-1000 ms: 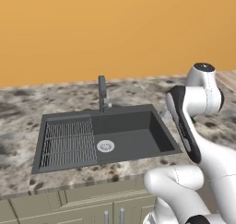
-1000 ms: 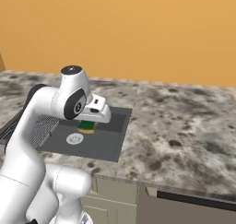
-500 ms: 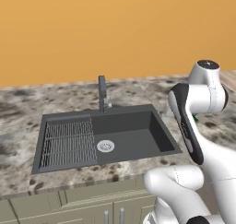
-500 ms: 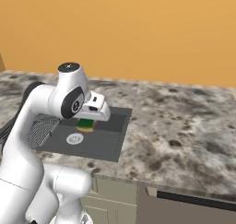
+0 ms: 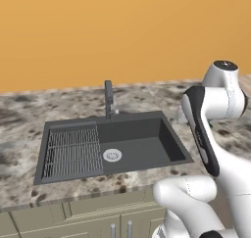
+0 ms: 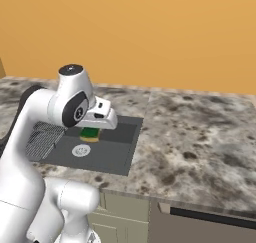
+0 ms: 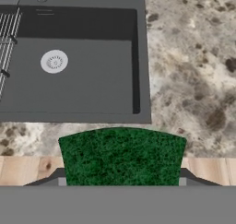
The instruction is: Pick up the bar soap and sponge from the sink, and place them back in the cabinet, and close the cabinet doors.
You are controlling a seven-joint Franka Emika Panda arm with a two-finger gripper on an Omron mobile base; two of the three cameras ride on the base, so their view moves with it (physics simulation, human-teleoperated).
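The sink (image 5: 166,134) is set into the table (image 6: 200,132), its faucet (image 5: 109,100) at the back rim, ribbed rack (image 5: 71,151) left of the drain (image 5: 112,155), and the sponge (image 6: 90,133), apparently clamped in the end effector (image 7: 121,184), hangs in front of the basin.

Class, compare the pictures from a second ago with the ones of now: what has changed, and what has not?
The arm has drawn a little up and back from the sink, carrying the sponge clamped in the gripper. Nothing was newly taken or let go. The sink, its faucet and the counter stayed as they were, and the base has not driven.
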